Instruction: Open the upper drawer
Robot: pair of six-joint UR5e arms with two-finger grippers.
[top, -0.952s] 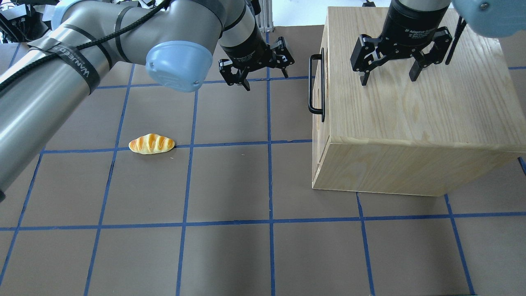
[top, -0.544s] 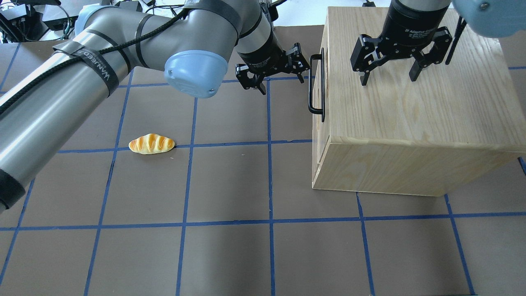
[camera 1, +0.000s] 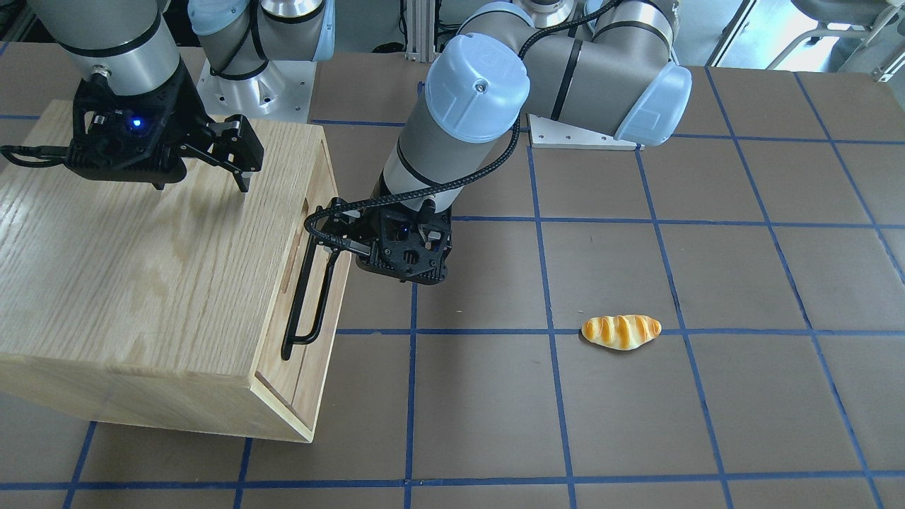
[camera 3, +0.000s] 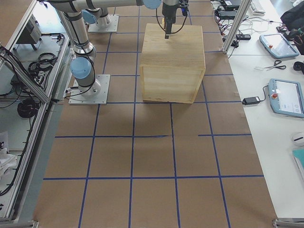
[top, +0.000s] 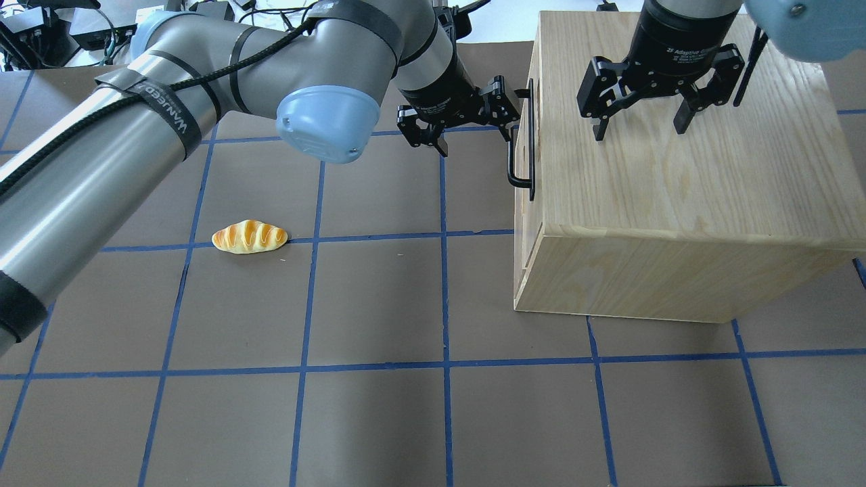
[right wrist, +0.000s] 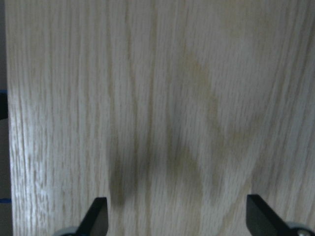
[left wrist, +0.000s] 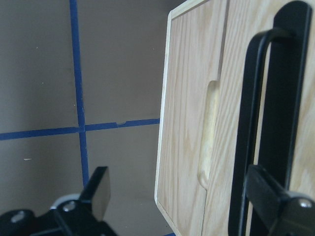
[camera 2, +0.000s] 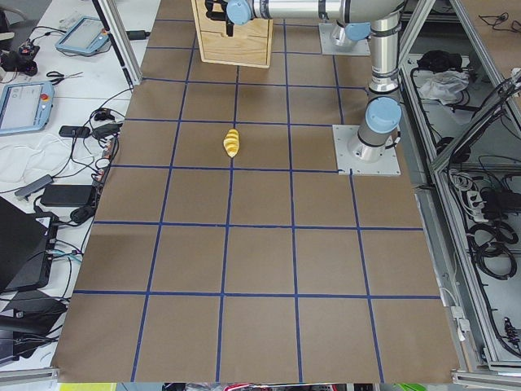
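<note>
The upper drawer [left wrist: 234, 73] is a light oak front in the cabinet [top: 676, 169], and it looks shut. Its long black bar handle [top: 510, 159] also shows in the front-facing view [camera 1: 304, 304] and in the left wrist view [left wrist: 248, 113]. An oblong slot [left wrist: 207, 132] lies beside the handle. My left gripper [top: 473, 135] is open at the handle's far end; one fingertip [left wrist: 273, 199] overlaps the bar and the other [left wrist: 97, 189] hangs over the table. My right gripper [top: 639, 128] is open and empty just above the cabinet's top [right wrist: 162, 98].
A yellow bread roll [top: 249, 237] lies on the brown table left of the cabinet, also in the front-facing view [camera 1: 621, 331]. Blue tape lines grid the table [top: 379, 304]. The left arm's elbow [top: 325, 122] hangs over the table's far left part.
My left gripper has moved right, from over the table to the drawer's handle, still open. The right gripper and the bread roll have not moved.
</note>
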